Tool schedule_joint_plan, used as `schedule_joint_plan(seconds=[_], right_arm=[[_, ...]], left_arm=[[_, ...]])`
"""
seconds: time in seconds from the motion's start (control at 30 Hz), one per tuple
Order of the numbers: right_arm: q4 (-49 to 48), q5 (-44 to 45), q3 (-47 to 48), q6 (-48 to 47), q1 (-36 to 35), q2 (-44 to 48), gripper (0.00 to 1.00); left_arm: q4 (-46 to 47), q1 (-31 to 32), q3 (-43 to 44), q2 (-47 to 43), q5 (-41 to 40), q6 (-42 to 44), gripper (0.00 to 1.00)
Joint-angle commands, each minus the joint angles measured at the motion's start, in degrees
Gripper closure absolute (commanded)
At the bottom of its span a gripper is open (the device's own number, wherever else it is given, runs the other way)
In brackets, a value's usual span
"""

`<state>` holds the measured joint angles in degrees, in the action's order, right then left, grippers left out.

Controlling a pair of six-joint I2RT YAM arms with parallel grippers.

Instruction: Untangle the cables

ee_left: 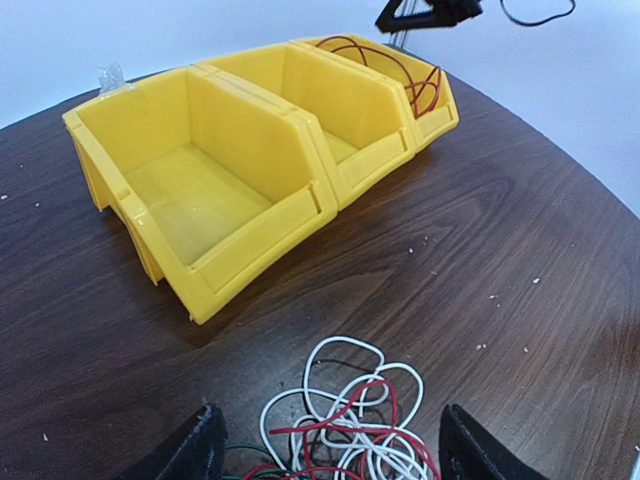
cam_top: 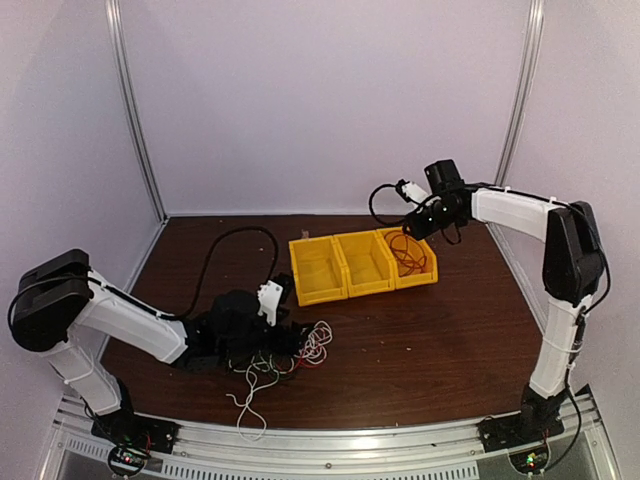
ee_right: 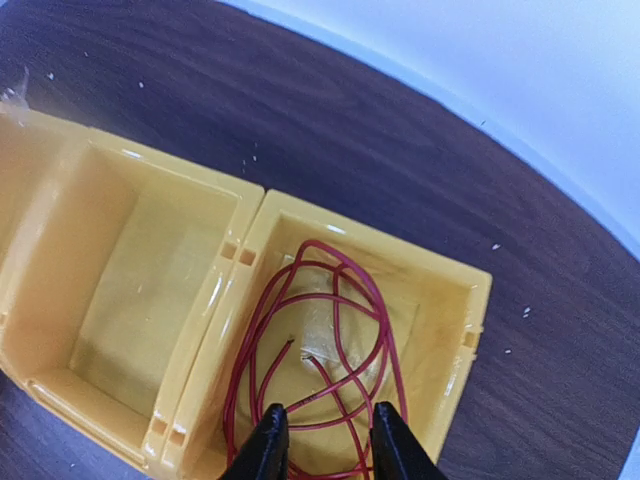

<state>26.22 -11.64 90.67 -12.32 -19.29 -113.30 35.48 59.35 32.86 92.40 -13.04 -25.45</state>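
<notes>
Lying in a loose knot on the dark wooden table (cam_top: 450, 340), the tangle of cables (ee_left: 345, 420) is a mix of white, red and dark green strands looped over one another. It sits directly between the fingers (ee_left: 195, 450) of the left gripper (ee_left: 330, 452). That gripper is spread wide, one finger on either side of the heap, and it has hold of nothing; from its wrist view I cannot tell whether the tips touch any strand. A few white loops trail out past the gripper toward the near edge of the table.

A separate red cable (ee_right: 320, 350) lies coiled inside the end bin of a row of three yellow bins (ee_right: 225, 300), straight beneath the right gripper (ee_right: 330, 440). The right gripper hangs over that bin with its fingers only a little apart. Red strands show in the narrow gap below them, but the fingers do not look closed on any, and the coil rests on the bin floor.

The other two bins, on the side of the right gripper toward the left arm, hold no wire. The row stands beyond the left gripper, well apart from the tangle.
</notes>
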Motion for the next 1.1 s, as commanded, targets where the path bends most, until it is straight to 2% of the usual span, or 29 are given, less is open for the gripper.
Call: schedule_joint_plan(seconds=[0.0,0.13,0.23,0.37,0.47,0.57,0.77,1.07], right_arm=[[3.08,3.22,0.56,0.12,-0.05,5.83,0.68],[6.72,1.95,2.11,-0.97,-0.07,7.19,0.65],[5.87,-5.92,-0.74,-3.96,-0.64,10.55,0.63],[4.38,-14.94,-8.62,-12.25,-7.34,15.38,0.69],[3.06,-19.73,-13.6,-14.6,-12.29,16.7,0.71],[1.08,-22.45,-15.99,-14.74,-16.11,15.71,0.71],[-0.03,-25.31,-13.57,-14.72,-22.89,9.29,0.66],[-1.25,-25.87,-6.49,-13.87,-27.49,0.25,0.6]], left_arm=[[1.52,0.32,-0.79,-1.42,-1.2,0.49,0.25],[1.2,0.32,-0.85,-1.84,-1.19,0.51,0.25],[-1.01,0.15,-0.69,-2.66,-2.56,-0.85,0.24],[-7.43,-1.13,0.71,-3.26,-2.89,-3.83,0.24],[-11.76,-3.14,0.95,-4.35,-0.78,-6.97,0.25],[-12.63,-4.73,-0.83,-6.02,1.75,-8.42,0.26],[-9.21,-5.2,-4.55,-9.16,5.85,-8.55,0.27],[-8.5,-5.21,-7.53,-11.45,4.07,-11.95,0.25]])
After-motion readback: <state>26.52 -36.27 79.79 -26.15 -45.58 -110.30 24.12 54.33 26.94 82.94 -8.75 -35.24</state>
